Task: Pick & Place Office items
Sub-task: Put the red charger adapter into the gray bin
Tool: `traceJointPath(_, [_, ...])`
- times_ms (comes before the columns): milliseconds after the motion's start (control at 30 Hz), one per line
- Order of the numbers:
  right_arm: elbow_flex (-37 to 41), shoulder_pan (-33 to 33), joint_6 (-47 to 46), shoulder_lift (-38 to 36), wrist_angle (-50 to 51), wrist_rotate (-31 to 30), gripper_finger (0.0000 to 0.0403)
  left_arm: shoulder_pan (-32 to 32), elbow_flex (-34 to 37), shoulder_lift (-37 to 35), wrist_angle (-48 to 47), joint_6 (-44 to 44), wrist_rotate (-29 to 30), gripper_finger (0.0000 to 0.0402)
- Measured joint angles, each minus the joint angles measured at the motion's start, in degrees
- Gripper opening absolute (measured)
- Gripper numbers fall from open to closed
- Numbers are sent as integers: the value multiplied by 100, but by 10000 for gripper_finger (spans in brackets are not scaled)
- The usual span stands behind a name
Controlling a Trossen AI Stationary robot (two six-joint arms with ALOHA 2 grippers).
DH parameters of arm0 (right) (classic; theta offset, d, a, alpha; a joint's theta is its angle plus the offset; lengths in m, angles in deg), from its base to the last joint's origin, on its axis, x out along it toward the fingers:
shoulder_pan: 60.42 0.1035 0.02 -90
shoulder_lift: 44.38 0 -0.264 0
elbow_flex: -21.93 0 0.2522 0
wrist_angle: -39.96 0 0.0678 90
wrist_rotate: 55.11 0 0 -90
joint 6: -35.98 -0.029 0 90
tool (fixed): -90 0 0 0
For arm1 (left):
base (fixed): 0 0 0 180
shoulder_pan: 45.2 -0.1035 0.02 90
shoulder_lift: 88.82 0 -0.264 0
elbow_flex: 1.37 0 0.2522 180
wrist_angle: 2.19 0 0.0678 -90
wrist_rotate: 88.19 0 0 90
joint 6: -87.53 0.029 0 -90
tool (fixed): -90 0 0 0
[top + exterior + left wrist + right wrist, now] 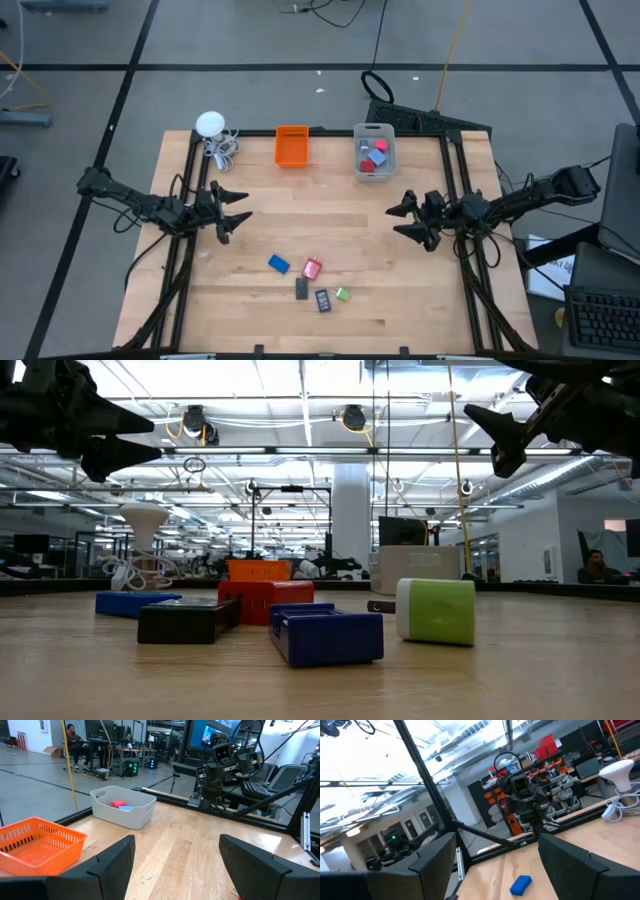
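Left gripper (238,213): we hold its fingers apart, empty, above the table (330,215).
Right gripper (403,218): fingers apart, empty.
Office items (310,279): loose near the front edge.

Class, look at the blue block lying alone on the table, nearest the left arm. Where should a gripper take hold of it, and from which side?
Probably from straight above. The blue block lies flat and slightly skewed, apart from the pink piece, so its two long sides are free. The open left gripper is nearest: turn the fingers to match the skew and close across the short width.
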Motion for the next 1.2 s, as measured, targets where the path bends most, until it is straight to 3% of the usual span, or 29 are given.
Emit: traceJointPath(1200, [0,13,-695,0,386,-123,275,-1,0,1,0,0,-1,292])
